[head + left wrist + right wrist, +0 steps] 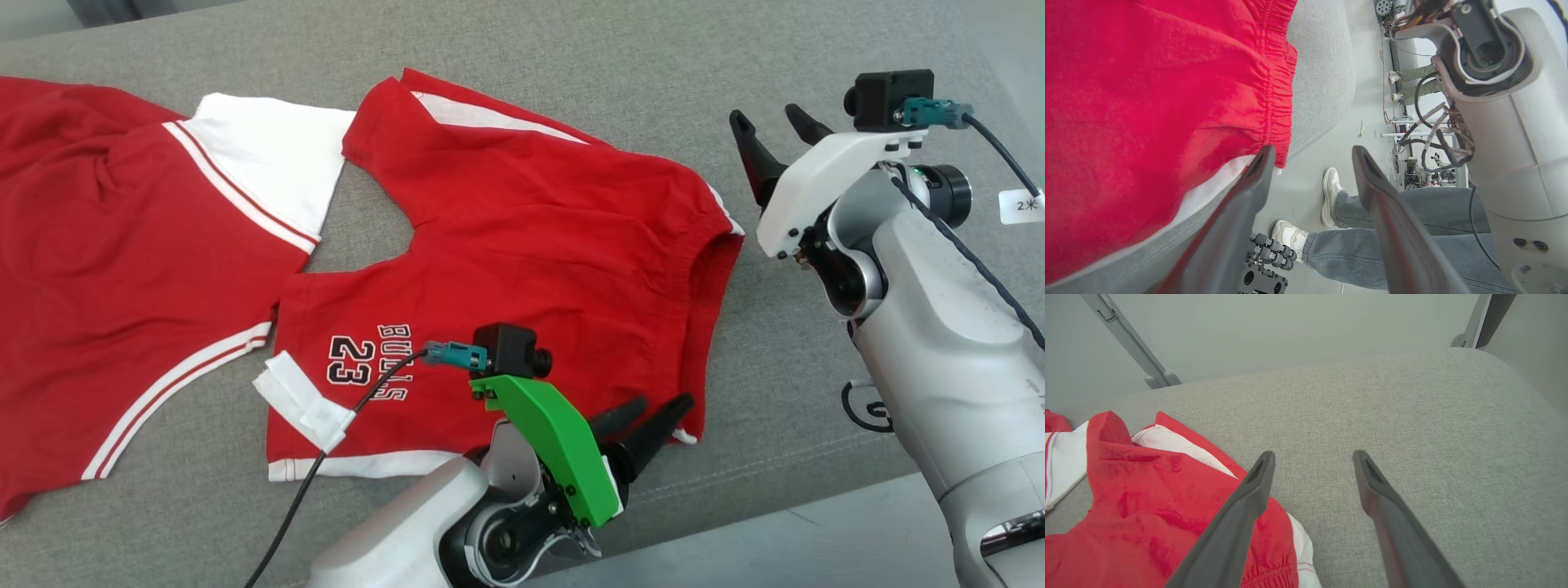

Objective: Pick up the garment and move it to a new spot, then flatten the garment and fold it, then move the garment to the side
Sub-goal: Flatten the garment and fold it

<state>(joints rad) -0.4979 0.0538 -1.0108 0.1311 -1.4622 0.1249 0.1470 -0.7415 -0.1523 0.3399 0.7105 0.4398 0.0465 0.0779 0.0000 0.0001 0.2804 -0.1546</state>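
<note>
The garment [522,245] is a pair of red shorts with white trim and "BULLS 23" printed on one leg, lying spread flat on the grey cushion [571,65]. My left gripper [663,402] hovers at the shorts' near waistband corner, open with nothing between its fingers; in the left wrist view the gripper [1312,153] stands just off the gathered red waistband [1274,81]. My right gripper [767,116] is open just beyond the far waistband corner. In the right wrist view the gripper [1312,455] is over bare cushion, the shorts [1147,506] to its left.
A second red and white garment [98,269] lies at the left, touching the shorts' leg. The cushion's front edge [775,498] runs close under my left arm. A person's legs [1372,237] in jeans and white shoes stand on the floor beyond that edge.
</note>
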